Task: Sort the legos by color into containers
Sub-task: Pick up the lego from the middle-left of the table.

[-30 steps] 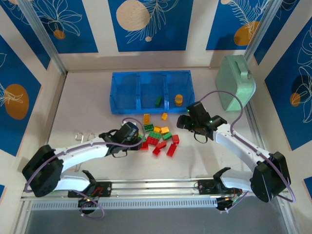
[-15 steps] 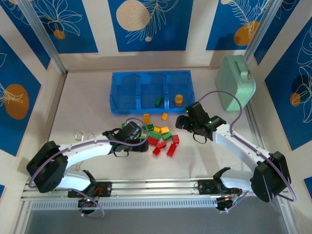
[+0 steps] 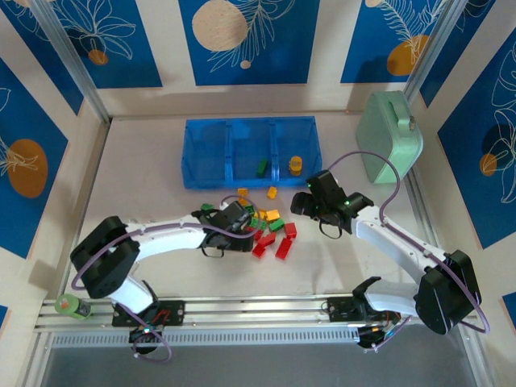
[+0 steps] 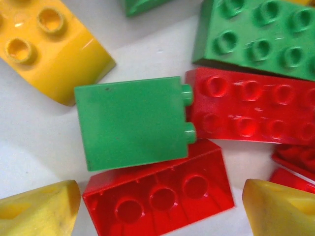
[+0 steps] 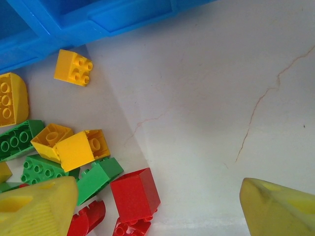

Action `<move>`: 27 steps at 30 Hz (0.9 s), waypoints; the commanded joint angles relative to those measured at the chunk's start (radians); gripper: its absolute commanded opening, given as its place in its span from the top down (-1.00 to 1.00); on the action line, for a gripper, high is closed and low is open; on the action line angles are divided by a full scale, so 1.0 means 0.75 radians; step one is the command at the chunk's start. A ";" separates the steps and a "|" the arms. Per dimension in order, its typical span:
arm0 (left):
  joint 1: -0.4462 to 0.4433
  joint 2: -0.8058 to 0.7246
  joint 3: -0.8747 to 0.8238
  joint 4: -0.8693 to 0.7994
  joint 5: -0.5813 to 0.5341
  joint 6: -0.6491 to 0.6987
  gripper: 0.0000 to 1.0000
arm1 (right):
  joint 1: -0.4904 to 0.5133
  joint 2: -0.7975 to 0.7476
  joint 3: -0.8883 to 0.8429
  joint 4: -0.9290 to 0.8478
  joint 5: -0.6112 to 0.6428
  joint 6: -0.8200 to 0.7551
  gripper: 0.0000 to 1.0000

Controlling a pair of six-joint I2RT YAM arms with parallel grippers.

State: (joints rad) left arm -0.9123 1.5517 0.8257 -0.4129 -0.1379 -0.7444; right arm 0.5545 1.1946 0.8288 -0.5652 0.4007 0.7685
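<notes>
From above, you see the left gripper [image 3: 246, 226] over the legos [image 3: 284, 247] at frame centre, below the tray [image 3: 205, 179]. The right gripper [image 3: 302, 203] sits just right of the pile.

Left wrist: your fingers [image 4: 39, 209] are spread wide and empty, with a green brick [image 4: 130, 123] mid-frame.

Right wrist: the fingers [image 5: 37, 206] are wide apart and empty, with the legos at lower left.

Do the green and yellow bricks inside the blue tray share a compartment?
No, the green brick lies in the middle compartment of the tray, the yellow brick in the right one.
</notes>
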 commanded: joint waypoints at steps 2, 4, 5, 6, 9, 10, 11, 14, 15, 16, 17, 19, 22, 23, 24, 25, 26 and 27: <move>-0.026 0.049 0.034 -0.096 -0.081 -0.018 -0.57 | -0.008 -0.061 -0.042 0.006 0.029 0.029 -0.72; -0.029 0.052 0.038 -0.099 -0.088 -0.020 -0.45 | -0.013 -0.072 -0.049 0.007 0.027 0.030 -0.72; -0.030 0.051 0.043 -0.104 -0.093 -0.019 -0.36 | -0.015 -0.076 -0.053 0.011 0.025 0.031 -0.72; -0.029 0.050 0.048 -0.109 -0.098 -0.018 -0.29 | -0.017 -0.079 -0.054 0.011 0.024 0.031 -0.72; -0.031 0.032 0.061 -0.130 -0.117 -0.008 -0.13 | -0.019 -0.085 -0.063 0.011 0.024 0.031 -0.72; -0.032 0.023 0.064 -0.141 -0.126 -0.006 -0.10 | -0.019 -0.087 -0.064 0.011 0.023 0.030 -0.72; -0.031 0.012 0.068 -0.154 -0.136 0.000 -0.07 | -0.020 -0.089 -0.068 0.011 0.024 0.033 -0.71; -0.031 -0.036 0.075 -0.194 -0.167 0.002 -0.06 | -0.020 -0.095 -0.077 0.013 0.020 0.037 -0.72; -0.031 -0.062 0.074 -0.210 -0.196 -0.009 -0.06 | -0.021 -0.097 -0.079 0.012 0.017 0.037 -0.72; -0.025 -0.096 0.065 -0.214 -0.213 -0.012 -0.06 | -0.021 -0.099 -0.081 0.013 0.014 0.037 -0.72; -0.008 -0.137 0.056 -0.211 -0.228 0.002 -0.06 | -0.020 -0.102 -0.082 0.013 0.013 0.037 -0.72; 0.057 -0.210 0.067 -0.207 -0.227 0.061 -0.07 | -0.019 -0.102 -0.086 0.019 0.003 0.035 -0.72; 0.194 -0.250 0.145 -0.236 -0.216 0.164 -0.07 | -0.016 -0.096 -0.085 0.022 -0.012 0.035 -0.72; 0.240 -0.251 0.177 -0.238 -0.214 0.196 -0.07 | -0.010 -0.096 -0.083 0.023 -0.015 0.036 -0.72; 0.289 -0.243 0.203 -0.222 -0.198 0.226 -0.08 | -0.005 -0.094 -0.083 0.023 -0.017 0.037 -0.72; 0.339 -0.233 0.223 -0.201 -0.169 0.246 -0.08 | 0.001 -0.094 -0.082 0.022 -0.021 0.041 -0.72; 0.393 -0.213 0.256 -0.184 -0.125 0.266 -0.08 | 0.010 -0.094 -0.084 0.021 -0.021 0.041 -0.72; 0.433 -0.189 0.288 -0.173 -0.100 0.278 -0.08 | 0.016 -0.094 -0.085 0.019 -0.024 0.044 -0.72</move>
State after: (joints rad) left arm -0.6556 1.3834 0.9836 -0.5556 -0.2554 -0.6151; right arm 0.5514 1.1381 0.7738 -0.5571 0.4004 0.7795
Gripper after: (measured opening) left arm 0.613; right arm 0.859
